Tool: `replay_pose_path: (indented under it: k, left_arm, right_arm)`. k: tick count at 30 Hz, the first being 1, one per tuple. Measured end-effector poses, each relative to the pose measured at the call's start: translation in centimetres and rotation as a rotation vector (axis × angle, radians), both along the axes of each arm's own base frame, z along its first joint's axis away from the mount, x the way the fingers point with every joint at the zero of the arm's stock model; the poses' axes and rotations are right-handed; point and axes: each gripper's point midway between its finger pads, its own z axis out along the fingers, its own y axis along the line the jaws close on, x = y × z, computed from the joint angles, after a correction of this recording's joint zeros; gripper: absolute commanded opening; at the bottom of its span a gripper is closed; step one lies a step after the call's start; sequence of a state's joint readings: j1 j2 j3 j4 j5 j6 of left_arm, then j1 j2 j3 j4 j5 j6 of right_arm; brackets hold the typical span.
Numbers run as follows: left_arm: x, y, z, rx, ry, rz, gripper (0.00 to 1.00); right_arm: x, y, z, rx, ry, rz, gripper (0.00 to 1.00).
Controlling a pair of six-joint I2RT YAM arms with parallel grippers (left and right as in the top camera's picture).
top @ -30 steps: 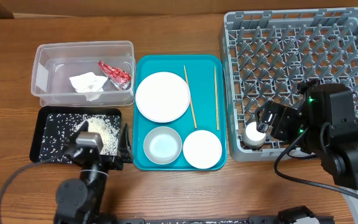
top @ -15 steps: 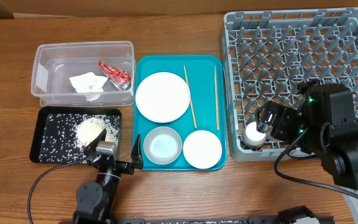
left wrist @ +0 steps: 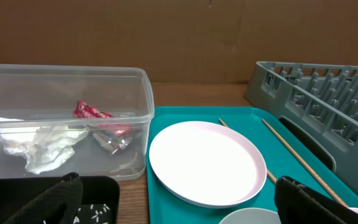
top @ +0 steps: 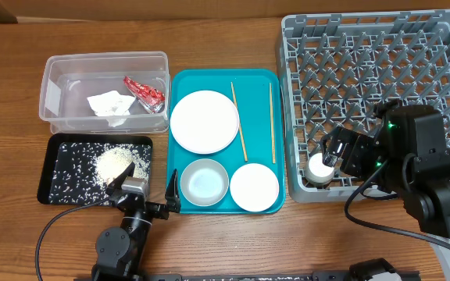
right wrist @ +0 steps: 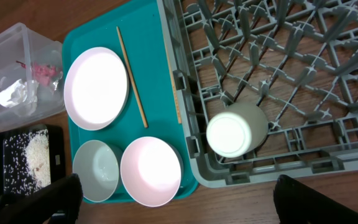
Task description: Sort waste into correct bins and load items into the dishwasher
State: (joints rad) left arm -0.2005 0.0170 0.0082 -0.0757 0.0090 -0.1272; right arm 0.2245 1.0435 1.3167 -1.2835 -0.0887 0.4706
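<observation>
A plate (top: 204, 121) and chopsticks (top: 239, 125) lie on the teal tray (top: 186, 82) mid-frame; a white cup (top: 319, 167) sits in the grey rack (top: 373, 19), right.

Half hidden behind left pincer (left wrist: 182, 200) finger: shallow black rectangular tray (left wrist: 101, 199) — grey latticed plastic dish rack (left wrist: 328, 99), right of pincer, edge-cropped.

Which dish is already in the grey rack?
The small white cup, in the rack; the plate and both bowls sit on the teal tray.

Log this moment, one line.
left gripper open | right gripper open near tiny white cup in grey plastic dish rack | round pale plate on teal tray
</observation>
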Motion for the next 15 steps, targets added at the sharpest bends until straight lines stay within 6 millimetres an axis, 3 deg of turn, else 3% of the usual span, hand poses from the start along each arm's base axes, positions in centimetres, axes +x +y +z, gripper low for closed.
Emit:
replay_pose_path:
  k: [5,8,11,15]
  left_arm:
    - [0.0,0.0,0.0,0.0,-0.001,-0.003,1.0]
    - [0.0,-0.1,0.0,0.0,0.0,-0.003,1.0]
    - [0.0,-0.1,0.0,0.0,-0.001,-0.003,1.0]
    - [0.0,-0.1,0.0,0.0,-0.001,-0.004,1.0]
  right_arm:
    - [0.1,0.0,0.0,0.001,-0.003,-0.001,1.0]
    - [1.6,0.5,1.3,0.025,-0.083,0.003,0.97]
    - [1.8,1.7,1.9,0.076,-0.1,0.045,0.94]
    - [0.0,4.7,0.3,0.11,0.0,0.166,0.88]
